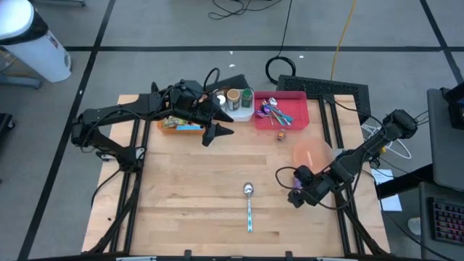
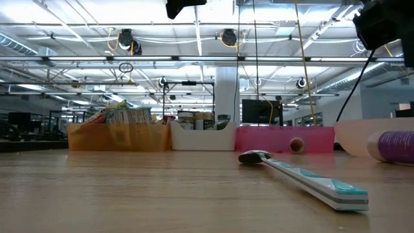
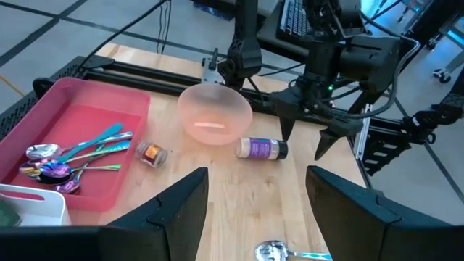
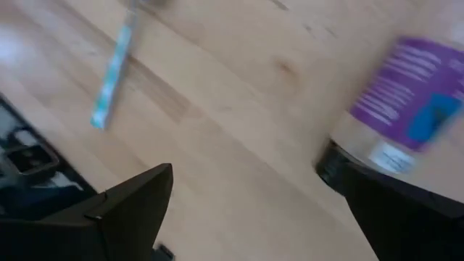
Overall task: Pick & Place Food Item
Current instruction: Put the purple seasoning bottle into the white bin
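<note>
A small jar with a purple label and dark lid [image 3: 262, 148] lies on its side on the table beside a pink bowl [image 3: 214, 112]. It also shows in the low view [image 2: 394, 145]. My right gripper [image 4: 254, 174] is open low over the table's right side [image 1: 296, 196], with the jar [image 4: 406, 101] at one finger. My left gripper [image 3: 257, 174] is open and empty, high over the back left by an orange bin of food packets [image 1: 177, 125]. A spoon [image 1: 249, 206] lies at the front middle. My right gripper has one finger [image 4: 391, 210] right at the jar's dark lid end [image 4: 333, 167]. I cannot tell whether it touches. The jar lies on its side on the table.
At the back stand a white bin of jars [image 1: 235, 105] and a pink tray [image 1: 297, 109] holding several spoons. A small jar [image 1: 280, 135] lies in front of the tray. Bare wood spreads across the middle and front left.
</note>
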{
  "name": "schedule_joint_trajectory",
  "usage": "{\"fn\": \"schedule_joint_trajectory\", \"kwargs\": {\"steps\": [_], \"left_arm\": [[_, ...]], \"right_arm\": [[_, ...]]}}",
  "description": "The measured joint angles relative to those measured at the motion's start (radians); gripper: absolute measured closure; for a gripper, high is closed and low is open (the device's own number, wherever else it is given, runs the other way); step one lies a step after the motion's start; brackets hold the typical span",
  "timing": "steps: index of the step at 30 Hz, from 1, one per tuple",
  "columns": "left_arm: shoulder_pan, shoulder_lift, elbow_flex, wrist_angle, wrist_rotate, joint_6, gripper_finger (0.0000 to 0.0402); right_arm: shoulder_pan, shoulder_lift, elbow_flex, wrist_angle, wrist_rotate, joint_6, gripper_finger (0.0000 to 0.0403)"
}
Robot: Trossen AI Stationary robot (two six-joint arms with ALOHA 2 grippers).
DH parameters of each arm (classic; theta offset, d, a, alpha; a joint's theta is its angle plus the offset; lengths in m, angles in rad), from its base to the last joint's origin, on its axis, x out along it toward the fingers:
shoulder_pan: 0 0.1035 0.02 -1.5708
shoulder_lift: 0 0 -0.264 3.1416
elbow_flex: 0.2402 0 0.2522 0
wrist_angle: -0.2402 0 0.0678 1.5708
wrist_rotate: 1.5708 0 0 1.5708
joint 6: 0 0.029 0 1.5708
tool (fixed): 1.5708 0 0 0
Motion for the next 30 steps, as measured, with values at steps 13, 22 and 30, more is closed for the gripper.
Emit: {"fn": "schedule_joint_trajectory", "kwargs": {"steps": [13,22,30], "left_arm": [[0.000,0.000,0.000,-0.001,0.001,-0.013,0.0160],[0.000,0.000,0.000,0.001,0.001,-0.021,0.0160],[0.000,0.000,0.000,0.007,-0.002,-0.019,0.0160]], "right_arm": [[0.002,-0.003,-0.148,0.116,-0.071,0.248,0.0012],[-0.006,-0.001,-0.153,0.108,-0.093,0.235,0.0012],[-0.007,-0.032,-0.092,0.062,-0.097,0.151,0.0012]]}}
